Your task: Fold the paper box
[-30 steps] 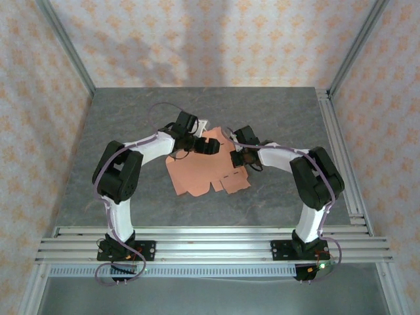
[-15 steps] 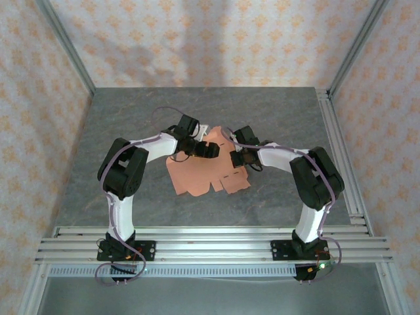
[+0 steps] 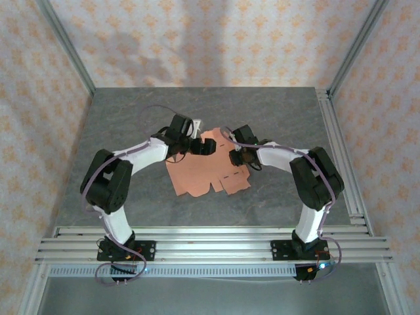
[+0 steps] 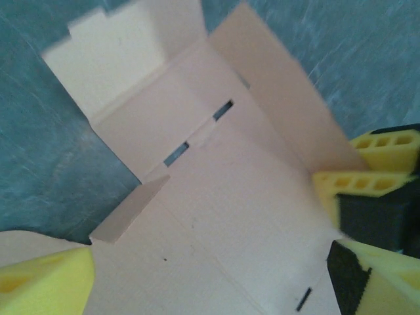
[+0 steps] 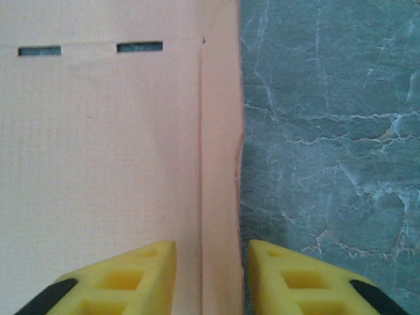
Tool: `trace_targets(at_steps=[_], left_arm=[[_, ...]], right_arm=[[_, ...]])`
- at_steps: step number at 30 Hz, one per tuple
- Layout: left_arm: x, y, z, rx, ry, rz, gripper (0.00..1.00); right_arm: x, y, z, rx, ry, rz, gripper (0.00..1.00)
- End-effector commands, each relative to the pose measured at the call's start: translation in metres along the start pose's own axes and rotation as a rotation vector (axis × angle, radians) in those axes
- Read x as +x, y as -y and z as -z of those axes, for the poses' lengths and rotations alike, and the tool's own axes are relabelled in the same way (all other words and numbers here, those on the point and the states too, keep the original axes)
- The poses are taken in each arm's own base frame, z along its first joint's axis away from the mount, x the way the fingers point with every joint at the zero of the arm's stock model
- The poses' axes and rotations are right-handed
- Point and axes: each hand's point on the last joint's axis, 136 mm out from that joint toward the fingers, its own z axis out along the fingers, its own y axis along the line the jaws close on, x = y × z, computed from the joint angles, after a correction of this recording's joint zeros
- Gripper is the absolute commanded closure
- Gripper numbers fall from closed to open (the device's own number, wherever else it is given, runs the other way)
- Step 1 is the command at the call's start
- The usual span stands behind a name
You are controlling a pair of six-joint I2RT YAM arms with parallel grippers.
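The paper box (image 3: 209, 172) is spread mostly flat on the table (image 3: 131, 131), between both arms. The left pincer (image 4: 197, 282) is held wide above its panels, likely ready to press. The right pincer (image 5: 211, 262) is narrowly parted astride an upturned edge flap (image 5: 220, 131), apparently to crease it.

Nothing legible from where I stand: no words, numbers, labels or brand marks. The salmon-orange die-cut card sheet (image 3: 207, 176) is plain, and the pale wallpaper (image 3: 230, 39) bears just a repeated orange floral motif.
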Motion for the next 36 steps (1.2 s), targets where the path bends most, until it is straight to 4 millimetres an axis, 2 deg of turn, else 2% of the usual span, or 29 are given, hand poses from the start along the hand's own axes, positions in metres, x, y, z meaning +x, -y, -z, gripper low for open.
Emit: trace_targets(at_steps=[1,2,3,8,16,19,26,31,36], left_arm=[[-0.021,-0.016,0.016,-0.063,0.125,0.057,0.05],[-0.022,-0.021,0.019,-0.069,0.144,0.079,0.04],[-0.022,-0.026,0.021,-0.071,0.157,0.096,0.04],[-0.018,-0.04,0.026,-0.082,0.168,0.134,0.03],[-0.009,-0.047,0.027,-0.105,0.155,0.131,0.02],[-0.009,-0.045,0.028,-0.099,0.157,0.131,0.02],[-0.012,-0.046,0.028,-0.104,0.16,0.131,0.01],[-0.011,-0.044,0.026,-0.084,0.147,0.137,0.02],[-0.003,-0.022,0.016,0.012,0.059,0.12,0.17]], right_arm=[[-0.018,0.001,0.017,0.022,0.055,-0.01,0.57],[-0.019,0.002,0.019,0.022,0.064,-0.018,0.52],[-0.021,0.002,0.021,0.022,0.076,-0.026,0.51],[-0.022,0.008,0.022,-0.007,0.099,-0.085,0.5],[-0.009,0.01,0.01,-0.006,0.044,-0.076,0.67],[-0.007,0.009,0.009,-0.01,0.042,-0.071,0.74],[0.001,0.008,0.006,-0.014,0.0,-0.049,0.74],[0.002,0.008,0.008,-0.014,0.002,-0.045,0.84],[0.0,0.007,0.009,-0.013,0.006,-0.045,0.9]])
